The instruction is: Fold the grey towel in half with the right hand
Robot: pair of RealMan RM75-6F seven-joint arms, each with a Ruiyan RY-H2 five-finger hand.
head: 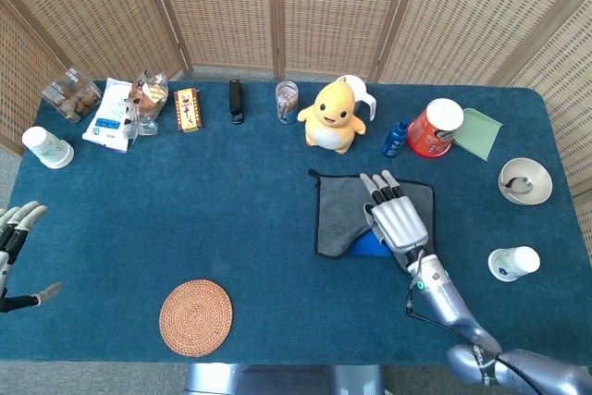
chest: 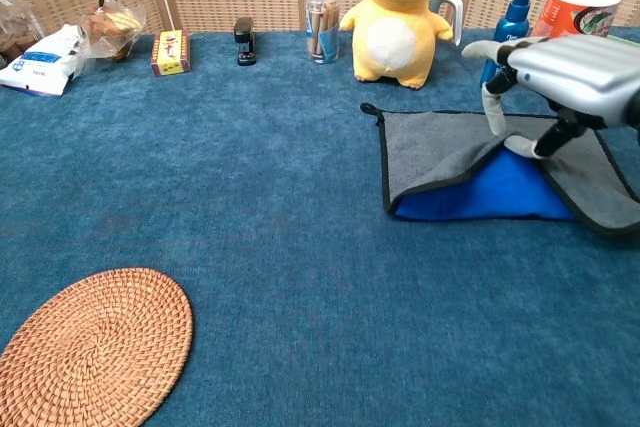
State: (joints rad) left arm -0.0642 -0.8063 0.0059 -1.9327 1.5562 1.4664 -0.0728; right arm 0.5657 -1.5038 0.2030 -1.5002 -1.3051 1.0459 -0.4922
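The right hand [head: 396, 219] is pinching the near edge of the grey towel [head: 338, 215] and holding it lifted, with the other fingers [chest: 484, 48] reaching out flat toward the far edge of the desk [head: 231, 219]. The towel is lying in the right half of the desk, just in front of the yellow plush toy [head: 331, 116]. Its raised near edge is showing the blue underside [chest: 480, 192], while its far edge is lying flat on the desk.

The left hand [head: 13, 238] is showing only at the left edge of the desk, fingers spread apart and holding nothing.

A woven coaster [head: 195, 317] is sitting near the front edge, left of centre. Along the far edge are snack packs [head: 111, 110], a small box [head: 187, 109], a black stapler [head: 236, 101], a clear jar [head: 287, 102], a blue spray bottle [head: 395, 139] and a red cup noodle tub [head: 435, 128]. A paper cup [head: 46, 147] is standing at the left edge. A bowl with a spoon [head: 524, 180] and another paper cup [head: 511, 264] are sitting by the right edge.
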